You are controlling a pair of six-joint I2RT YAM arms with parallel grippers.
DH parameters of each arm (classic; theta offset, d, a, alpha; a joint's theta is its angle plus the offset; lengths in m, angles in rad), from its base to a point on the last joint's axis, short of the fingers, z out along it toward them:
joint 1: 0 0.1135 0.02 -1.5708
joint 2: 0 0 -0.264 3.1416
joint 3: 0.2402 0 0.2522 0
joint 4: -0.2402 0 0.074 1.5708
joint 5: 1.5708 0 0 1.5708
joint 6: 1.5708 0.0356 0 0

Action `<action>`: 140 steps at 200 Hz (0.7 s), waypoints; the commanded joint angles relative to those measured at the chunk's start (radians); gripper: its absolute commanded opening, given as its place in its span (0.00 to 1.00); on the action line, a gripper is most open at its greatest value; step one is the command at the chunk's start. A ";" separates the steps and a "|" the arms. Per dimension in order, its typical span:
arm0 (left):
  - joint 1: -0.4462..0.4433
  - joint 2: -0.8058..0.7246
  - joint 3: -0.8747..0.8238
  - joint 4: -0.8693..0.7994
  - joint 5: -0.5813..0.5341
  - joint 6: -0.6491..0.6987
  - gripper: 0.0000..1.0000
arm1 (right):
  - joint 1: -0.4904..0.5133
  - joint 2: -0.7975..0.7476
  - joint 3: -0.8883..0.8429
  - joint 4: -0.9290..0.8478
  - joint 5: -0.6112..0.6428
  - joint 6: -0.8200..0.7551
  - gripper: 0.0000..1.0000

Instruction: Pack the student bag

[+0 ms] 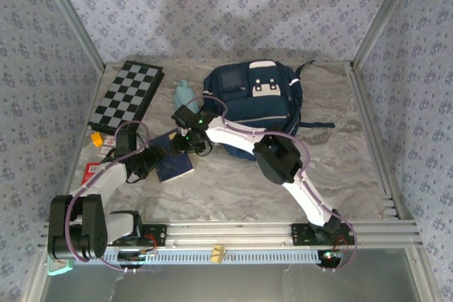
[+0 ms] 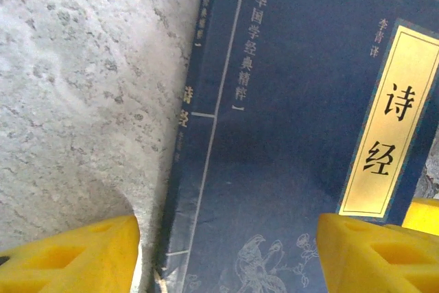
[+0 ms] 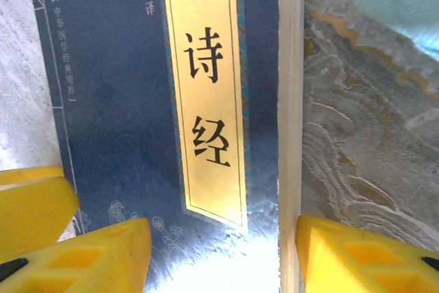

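Left of centre on the marbled counter (image 1: 340, 160), left hand (image 2: 226, 224) and right hand (image 3: 219, 228), fingers apart, straddle an ungripped navy yellow-labelled book (image 1: 173, 166); the large navy fabric student bag (image 1: 255, 97) lies beyond at the back, packing apparently barely begun.

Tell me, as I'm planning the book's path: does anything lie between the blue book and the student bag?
No loose item does. The blue book lies in front of the student bag; the right arm hangs over the gap, and a teal item sits beside the bag.
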 commanded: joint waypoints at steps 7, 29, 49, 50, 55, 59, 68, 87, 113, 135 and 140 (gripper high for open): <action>0.004 0.003 -0.005 0.004 0.011 0.007 0.68 | 0.012 -0.002 0.047 -0.045 -0.017 0.007 0.59; 0.005 0.005 -0.006 0.003 0.006 0.008 0.68 | 0.012 -0.026 0.046 -0.048 -0.033 0.008 0.59; 0.003 0.008 -0.006 0.002 0.006 0.009 0.68 | 0.011 -0.036 0.051 -0.047 -0.054 0.014 0.59; 0.004 0.007 -0.006 0.001 0.006 0.008 0.68 | 0.010 -0.037 0.051 -0.047 -0.056 0.015 0.59; 0.003 0.007 -0.005 0.000 0.006 0.010 0.68 | 0.009 -0.039 0.054 -0.048 -0.064 0.017 0.58; 0.003 0.007 -0.006 0.000 0.006 0.009 0.68 | 0.008 -0.040 0.054 -0.048 -0.071 0.019 0.58; 0.005 0.006 -0.006 -0.001 0.005 0.010 0.68 | 0.007 -0.046 0.050 -0.043 -0.085 0.025 0.57; 0.003 0.002 -0.008 -0.003 0.002 0.010 0.68 | 0.006 -0.063 0.044 -0.030 -0.092 0.029 0.55; -0.001 0.002 -0.007 -0.002 0.003 0.007 0.67 | 0.002 -0.073 0.036 -0.016 -0.123 0.039 0.54; -0.003 0.004 -0.006 -0.002 0.000 0.007 0.67 | -0.002 -0.084 0.014 0.020 -0.154 0.057 0.52; -0.003 0.005 -0.005 -0.002 0.001 0.007 0.67 | -0.004 -0.088 0.006 0.035 -0.165 0.063 0.51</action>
